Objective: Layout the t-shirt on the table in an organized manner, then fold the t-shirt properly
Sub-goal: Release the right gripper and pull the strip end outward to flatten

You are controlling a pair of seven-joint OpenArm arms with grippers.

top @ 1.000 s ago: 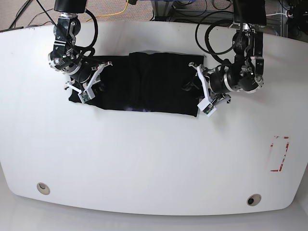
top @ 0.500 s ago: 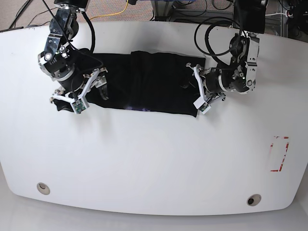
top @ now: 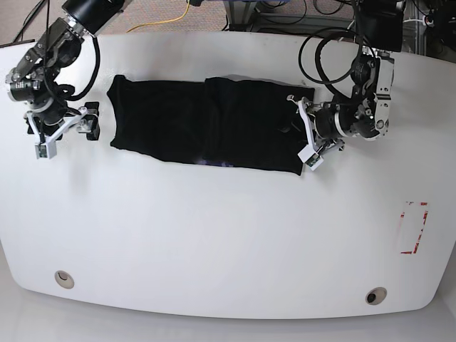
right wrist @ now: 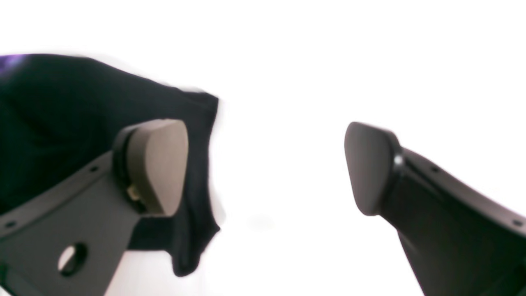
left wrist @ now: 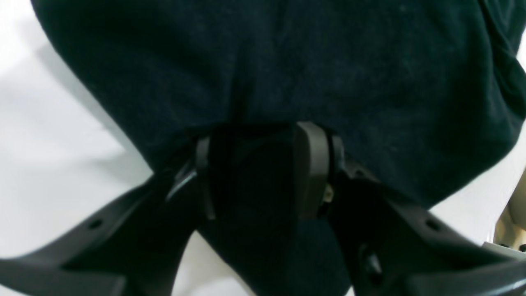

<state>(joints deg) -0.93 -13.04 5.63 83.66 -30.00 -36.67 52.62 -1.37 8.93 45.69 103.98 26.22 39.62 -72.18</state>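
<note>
Base view: t-shirt (top: 203, 128) folded into a long band near the table's (top: 214, 242) far edge, cross-folds left.
My left tool (left wrist: 263, 181) hovers over its end; my right tool (right wrist: 267, 168) gapes empty.

A yellow cable (top: 173, 19) ran across the floor (top: 153, 11) beyond the far edge, with black cables (top: 292, 8) tangled nearby. A dark box (top: 380, 27) stood at the far right, beside a metal frame (top: 419, 28) holding a white cable (top: 412, 23). More black cables (top: 21, 27) lay on the floor at the far left corner.
</note>
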